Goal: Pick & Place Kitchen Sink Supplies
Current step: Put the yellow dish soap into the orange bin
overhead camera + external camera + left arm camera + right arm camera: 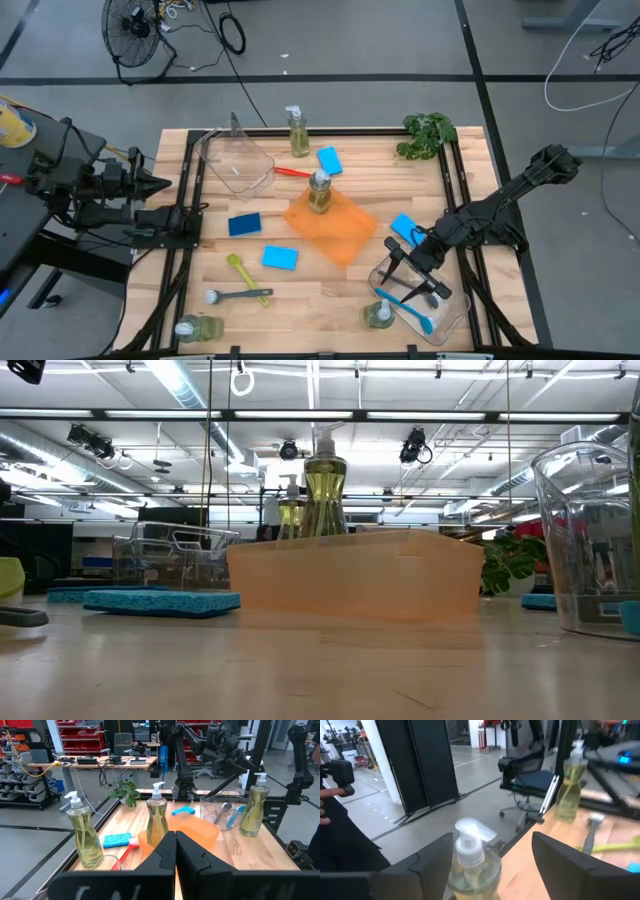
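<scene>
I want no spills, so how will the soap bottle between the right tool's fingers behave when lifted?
The soap bottle looks nearly full, so probably heavy for its size. Its smooth clear plastic may slip in the open right tool. The narrow pump top suggests it could tip if nudged.

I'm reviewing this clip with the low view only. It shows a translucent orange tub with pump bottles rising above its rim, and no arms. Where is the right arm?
Observer: From above, the right pincer hangs with its fingers apart over a clear plastic bin at the table's lower right corner in the high view.
Operator: Is anything in that bin?
Observer: A slim blue long-handled brush lies inside it.
Operator: And the left arm?
Observer: The left pincer is shut and holds nothing. It waits at the table's left edge, pointing in across the wood.
</scene>
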### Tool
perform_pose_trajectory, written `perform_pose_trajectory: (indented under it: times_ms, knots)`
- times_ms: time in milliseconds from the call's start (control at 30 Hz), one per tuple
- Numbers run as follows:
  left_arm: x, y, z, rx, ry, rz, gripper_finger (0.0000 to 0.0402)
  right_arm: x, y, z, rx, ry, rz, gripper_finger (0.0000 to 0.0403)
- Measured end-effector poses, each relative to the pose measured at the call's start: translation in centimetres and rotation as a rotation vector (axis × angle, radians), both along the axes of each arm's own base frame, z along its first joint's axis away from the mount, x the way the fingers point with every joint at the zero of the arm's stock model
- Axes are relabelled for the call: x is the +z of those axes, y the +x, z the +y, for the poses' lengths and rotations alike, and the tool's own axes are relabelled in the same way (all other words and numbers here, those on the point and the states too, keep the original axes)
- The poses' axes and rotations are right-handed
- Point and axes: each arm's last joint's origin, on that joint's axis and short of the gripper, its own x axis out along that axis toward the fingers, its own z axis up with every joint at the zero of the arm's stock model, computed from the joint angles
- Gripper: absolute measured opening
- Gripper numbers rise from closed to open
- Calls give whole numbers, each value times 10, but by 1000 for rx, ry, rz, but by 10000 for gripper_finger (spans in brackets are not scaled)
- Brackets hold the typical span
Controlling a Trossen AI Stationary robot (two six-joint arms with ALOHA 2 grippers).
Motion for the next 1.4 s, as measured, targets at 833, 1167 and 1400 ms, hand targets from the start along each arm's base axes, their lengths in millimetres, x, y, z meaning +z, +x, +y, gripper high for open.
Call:
perform_pose_trajectory:
  times_ms: [833, 1167, 1400]
  knots:
    - [0, 0, 0, 0, 0, 0, 3, -29, 22, 30, 78, -35, -55, 295]
    - [0, 0, 0, 0, 0, 0, 3, -35, 27, 34, 78, -30, -63, 295]
    - [0, 0, 0, 0, 0, 0, 3, -38, 29, 35, 78, -29, -64, 295]
